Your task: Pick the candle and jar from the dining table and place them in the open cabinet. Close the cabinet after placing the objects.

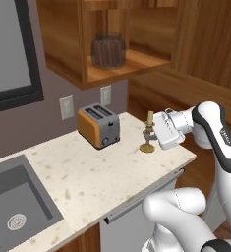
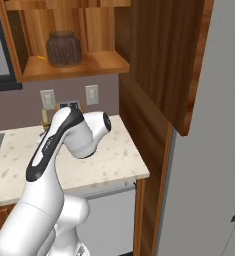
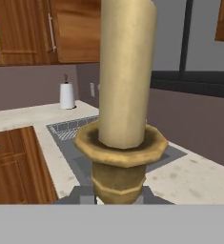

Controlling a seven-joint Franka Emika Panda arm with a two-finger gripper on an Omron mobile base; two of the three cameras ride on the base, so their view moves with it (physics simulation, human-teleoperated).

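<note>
The cream candle point(image 1: 149, 118) on its brass holder stands upright over the right end of the kitchen counter point(image 1: 87, 177), its round base at or just above the surface. My gripper point(image 1: 151, 132) reaches in from the right and is shut on the holder's stem. In the hand view the candle point(image 3: 125, 71) rises straight up between my fingertips point(image 3: 85, 196). From the right base view, my arm hides only the holder's lower part. The glass jar point(image 1: 108, 49) point(image 2: 64, 48) sits on the shelf of the open wooden cabinet point(image 1: 131, 66) above. The dining table is out of view.
An orange toaster point(image 1: 98, 125) stands on the counter left of the candle, below the cabinet. A sink point(image 1: 14, 197) lies at the counter's left end. The cabinet's open door point(image 2: 159, 60) hangs out to the right, over the counter edge.
</note>
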